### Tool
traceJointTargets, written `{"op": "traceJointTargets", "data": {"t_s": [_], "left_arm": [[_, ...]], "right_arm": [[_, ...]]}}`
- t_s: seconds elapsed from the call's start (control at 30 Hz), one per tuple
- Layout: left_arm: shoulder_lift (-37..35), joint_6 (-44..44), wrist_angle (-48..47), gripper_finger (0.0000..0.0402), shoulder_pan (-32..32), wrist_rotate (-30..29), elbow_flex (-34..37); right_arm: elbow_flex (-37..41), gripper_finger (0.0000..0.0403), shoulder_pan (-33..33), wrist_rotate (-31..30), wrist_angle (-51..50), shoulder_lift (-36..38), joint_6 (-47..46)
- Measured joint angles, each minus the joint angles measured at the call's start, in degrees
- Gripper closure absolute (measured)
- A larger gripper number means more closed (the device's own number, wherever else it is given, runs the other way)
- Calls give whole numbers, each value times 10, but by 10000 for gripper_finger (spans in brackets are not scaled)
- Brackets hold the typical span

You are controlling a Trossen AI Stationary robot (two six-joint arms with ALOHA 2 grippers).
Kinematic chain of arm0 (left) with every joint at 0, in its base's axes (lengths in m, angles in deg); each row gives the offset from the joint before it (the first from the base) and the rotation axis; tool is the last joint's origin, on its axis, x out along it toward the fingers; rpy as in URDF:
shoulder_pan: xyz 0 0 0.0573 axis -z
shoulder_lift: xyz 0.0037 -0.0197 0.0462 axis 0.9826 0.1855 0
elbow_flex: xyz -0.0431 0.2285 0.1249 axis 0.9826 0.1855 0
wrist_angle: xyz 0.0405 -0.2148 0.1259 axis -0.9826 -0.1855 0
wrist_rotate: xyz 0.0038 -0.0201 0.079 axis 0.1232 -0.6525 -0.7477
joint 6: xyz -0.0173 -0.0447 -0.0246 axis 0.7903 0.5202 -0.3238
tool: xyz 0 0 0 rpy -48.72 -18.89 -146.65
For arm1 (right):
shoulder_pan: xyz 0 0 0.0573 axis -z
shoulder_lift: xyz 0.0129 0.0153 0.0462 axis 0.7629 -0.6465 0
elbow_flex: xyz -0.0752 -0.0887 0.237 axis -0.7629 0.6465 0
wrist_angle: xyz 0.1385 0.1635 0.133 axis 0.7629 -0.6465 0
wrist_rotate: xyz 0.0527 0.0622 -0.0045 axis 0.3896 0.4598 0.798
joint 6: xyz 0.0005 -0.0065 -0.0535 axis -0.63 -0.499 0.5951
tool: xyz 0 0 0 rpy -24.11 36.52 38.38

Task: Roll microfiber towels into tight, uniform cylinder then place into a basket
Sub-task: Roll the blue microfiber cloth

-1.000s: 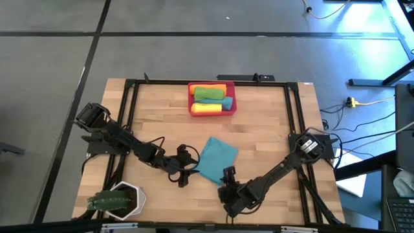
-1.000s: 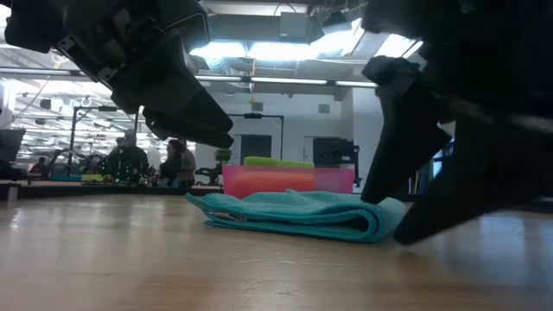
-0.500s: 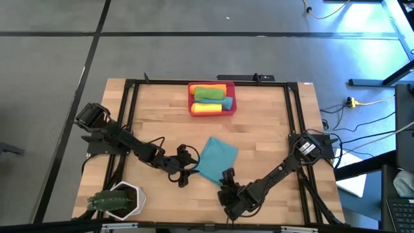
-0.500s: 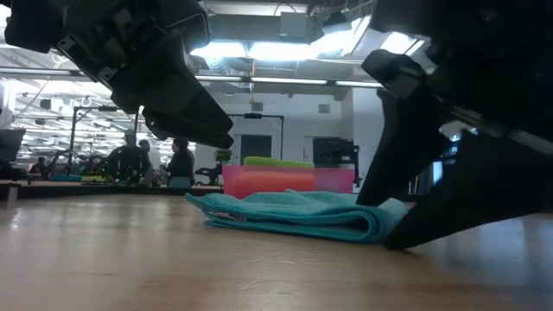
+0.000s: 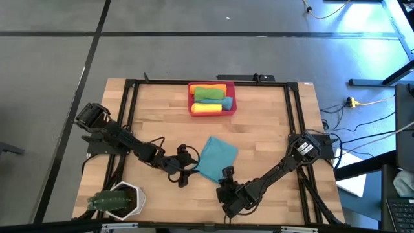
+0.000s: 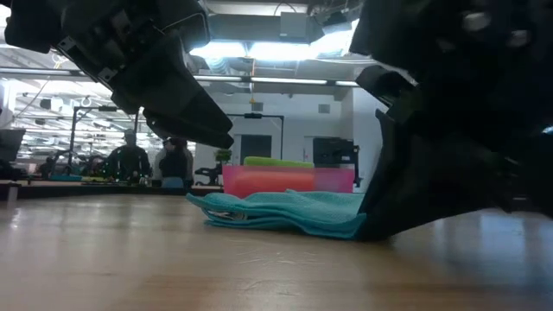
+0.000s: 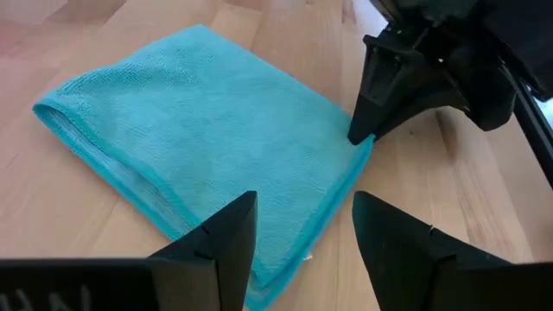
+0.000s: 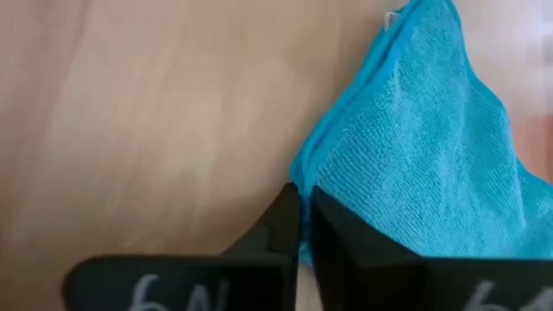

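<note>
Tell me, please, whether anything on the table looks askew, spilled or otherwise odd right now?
Nothing looks spilled or damaged. The folded teal towel lies skewed to the table edges, and the right pincer is shut on its near corner. The left pincer waits open at its other side. The basket holds rolled towels neatly.
</note>
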State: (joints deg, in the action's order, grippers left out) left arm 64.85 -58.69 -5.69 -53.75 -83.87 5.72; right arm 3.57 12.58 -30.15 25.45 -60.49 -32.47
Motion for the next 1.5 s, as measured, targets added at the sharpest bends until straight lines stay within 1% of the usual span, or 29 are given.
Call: {"op": "traceJointTargets", "data": {"t_s": [0.07,0.27,0.37,0.53,0.7,0.83,1.07,1.5], "left_arm": [[0,-4,0,219,0,0,0],[0,-20,-3,219,5,34,0],[0,-30,0,219,7,23,0],[1,-67,2,219,18,20,-6],[1,-129,6,219,38,4,-21],[1,-153,5,219,53,-9,-24],[1,-162,5,214,56,-14,-24],[4,-161,3,213,56,-15,-24]], "right_arm": [[1,393,2,-2,0,3,-20],[4,396,8,1,-11,40,-92],[2,397,7,-13,-25,62,-115],[3,398,7,-25,-38,67,-138],[2,399,9,-17,-38,68,-166],[1,399,12,-17,-37,71,-191],[1,399,17,-5,-31,71,-203],[1,401,21,24,-9,72,-187]]}}
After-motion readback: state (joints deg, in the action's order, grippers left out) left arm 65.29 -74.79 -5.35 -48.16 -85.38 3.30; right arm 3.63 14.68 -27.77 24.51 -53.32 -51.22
